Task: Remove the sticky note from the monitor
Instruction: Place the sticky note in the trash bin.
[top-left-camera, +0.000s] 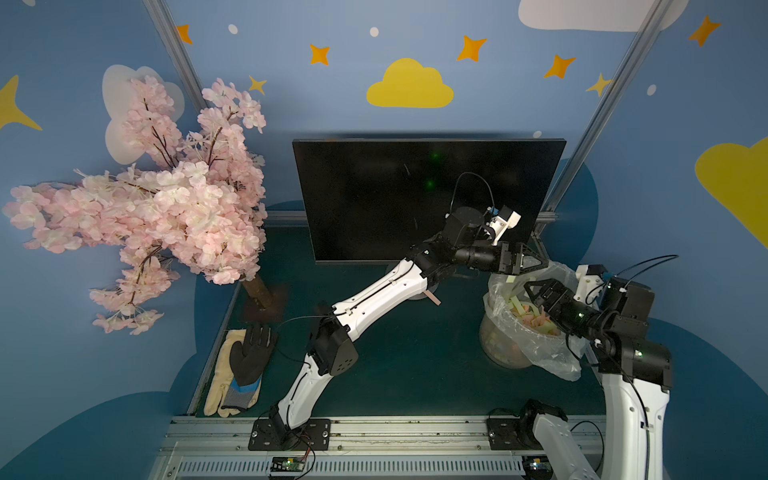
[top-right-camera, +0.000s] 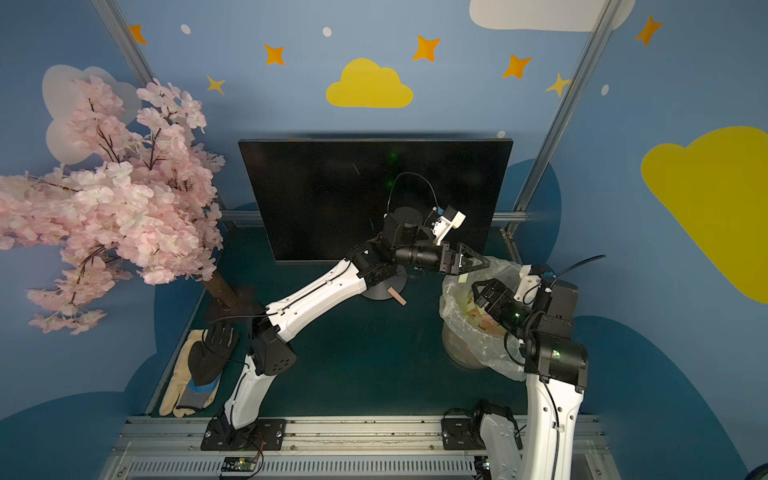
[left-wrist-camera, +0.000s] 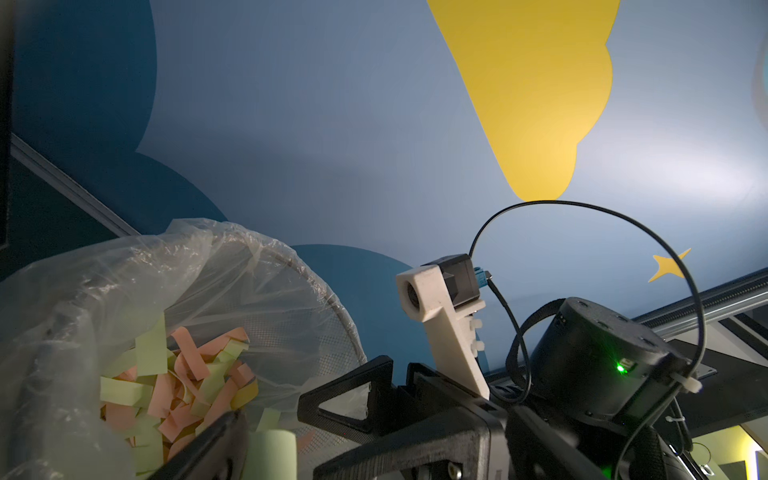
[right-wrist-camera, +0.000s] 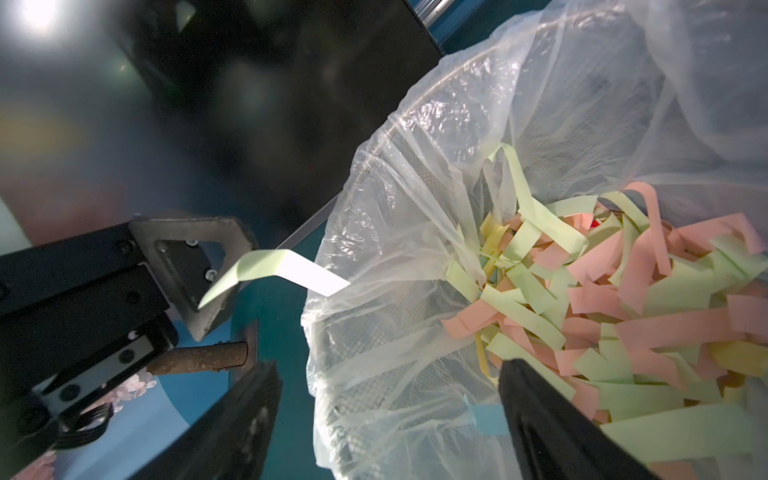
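The monitor (top-left-camera: 415, 195) (top-right-camera: 365, 195) stands at the back, and its black screen shows no note. A pale green sticky note (right-wrist-camera: 274, 270) (left-wrist-camera: 272, 453) clings to one finger of my left gripper (top-left-camera: 542, 264) and hangs out toward the bin rim. That gripper's jaws are open at the far edge of the bin (top-left-camera: 498, 353). In both top views the note is a small pale flap (top-left-camera: 509, 281) (top-right-camera: 462, 279) under the left gripper. My right gripper (right-wrist-camera: 388, 370) (top-left-camera: 530, 289) is open, with its jaws on either side of the bin's plastic-lined rim, close to the left gripper.
The mesh bin with a clear plastic liner (right-wrist-camera: 415, 208) holds several green and pink paper strips (right-wrist-camera: 602, 291). A pinkish strip (top-left-camera: 434, 298) lies by the monitor's round stand base (top-right-camera: 382, 293). An artificial blossom tree (top-left-camera: 166, 199) and gloves (top-left-camera: 241, 370) are on the left.
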